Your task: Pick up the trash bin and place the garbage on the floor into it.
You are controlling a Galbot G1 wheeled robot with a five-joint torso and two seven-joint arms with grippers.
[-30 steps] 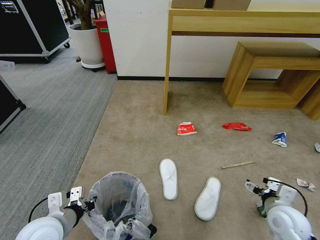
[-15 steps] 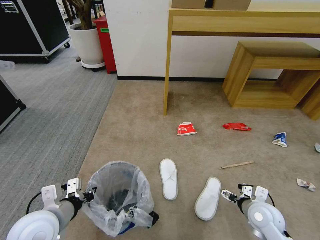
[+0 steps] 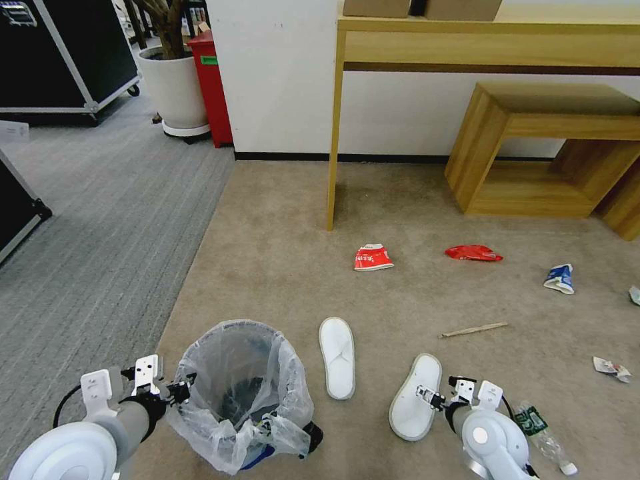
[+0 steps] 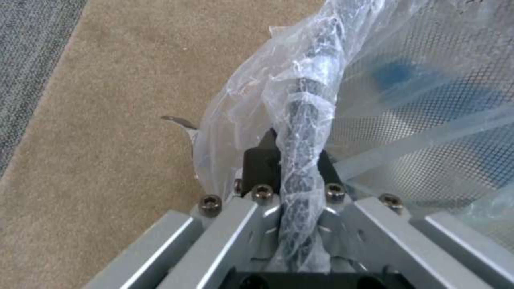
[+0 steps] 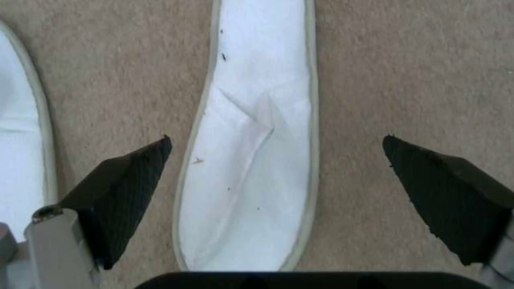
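Right now my left end effector (image 3: 181, 392) is clamped on the rim of the trash bin (image 3: 243, 393), pinching the bagged edge between its fingers (image 4: 261, 162), with the bin at the near left of the tan carpet. On my other side, the right end effector (image 5: 276, 176) hangs spread wide over one white slipper (image 5: 251, 160), its pads straddling it, the second slipper (image 3: 337, 357) just beside. Farther out lie a clear bottle (image 3: 543, 437), wooden stick (image 3: 473, 329), crushed cup (image 3: 373, 257), red wrapper (image 3: 473, 253) and blue-white carton (image 3: 559, 278)
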